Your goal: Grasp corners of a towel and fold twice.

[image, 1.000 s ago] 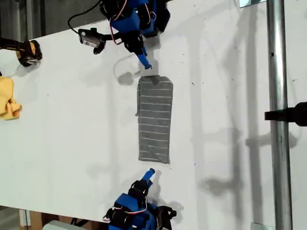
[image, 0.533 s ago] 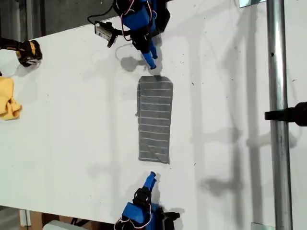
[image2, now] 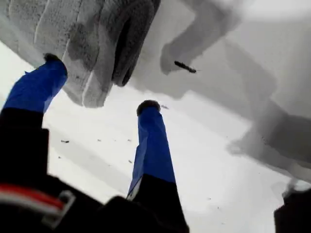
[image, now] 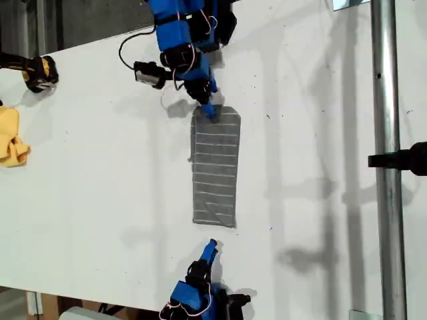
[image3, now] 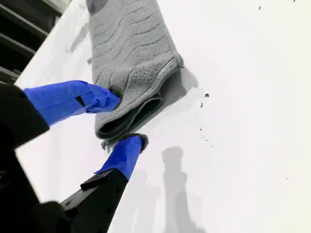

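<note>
Exterior view's left holds a yellow cloth (image: 12,143). At the middle lies the towel (image: 215,167), folded into a long strip on the white table (image: 100,200). My second gripper (image: 209,110) is at its upper end in that view, jaws parted around the folded corner (image3: 141,104), not yet clamped. My first gripper (image: 211,245) stands spread wide just short of the towel's lower end. A metal pole (image: 385,160) runs along the exterior view's right.
</note>
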Motion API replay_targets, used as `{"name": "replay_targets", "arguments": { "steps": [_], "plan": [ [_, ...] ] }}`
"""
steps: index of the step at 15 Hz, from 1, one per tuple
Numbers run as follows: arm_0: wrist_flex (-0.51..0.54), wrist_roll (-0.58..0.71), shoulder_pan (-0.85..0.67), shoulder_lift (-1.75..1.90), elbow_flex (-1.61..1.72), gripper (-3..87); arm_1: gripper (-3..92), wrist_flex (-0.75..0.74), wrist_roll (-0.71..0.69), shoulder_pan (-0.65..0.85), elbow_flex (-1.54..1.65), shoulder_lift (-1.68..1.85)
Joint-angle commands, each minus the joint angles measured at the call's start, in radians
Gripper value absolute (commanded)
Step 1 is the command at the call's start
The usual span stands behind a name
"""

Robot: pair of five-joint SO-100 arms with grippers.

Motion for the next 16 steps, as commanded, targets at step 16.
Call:
{"name": "replay_targets", "arguments": {
  "steps": [16],
  "plan": [
    [0.026,-0.049,0.037,0.008,-0.034,14.2,-0.1,-0.293,-0.259,0.172,-0.525,-0.592]
  ]
}}
